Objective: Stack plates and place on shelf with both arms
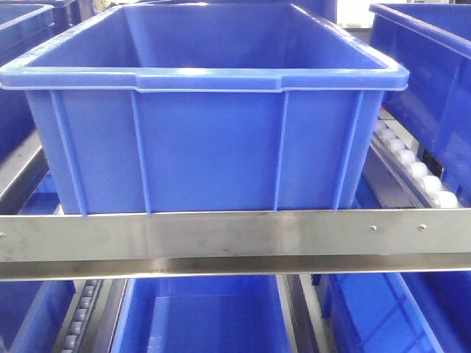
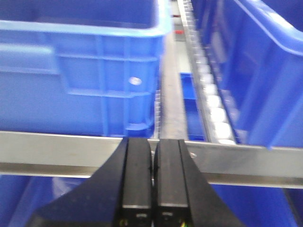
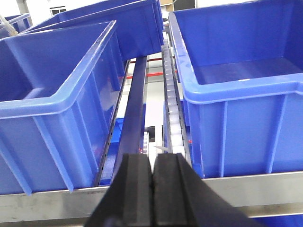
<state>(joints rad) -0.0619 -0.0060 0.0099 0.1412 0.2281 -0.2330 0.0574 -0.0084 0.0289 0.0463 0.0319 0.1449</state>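
Crates fill every view you have: in the front-facing camera a large blue crate (image 1: pixel 210 118) sits square on the shelf (image 1: pixel 235 239), its base just behind the brushed steel front rail, with more blue crates to either side and on the tier below. You can see a white roller track (image 1: pixel 412 165) running back along the right side of that crate. No plate shows in any of the three views, so you cannot tell from here where the plates are. Your left gripper (image 2: pixel 152 179) points at the shelf's front rail, and its two black fingers (image 2: pixel 137 175) are pressed together side by side with nothing between them. Beyond them you see a blue crate on the left (image 2: pixel 80 80), another on the right (image 2: pixel 255 71), and a roller track between the two; this view is somewhat blurred. Your right gripper (image 3: pixel 152 189) is likewise clenched, its black fingers (image 3: pixel 165 189) touching along their length and grasping nothing. It looks over the steel rail at a gap between a left crate (image 3: pixel 57 104) and a right crate (image 3: pixel 241 104), where a dark rail and a white roller track (image 3: pixel 171 113) run away from you.
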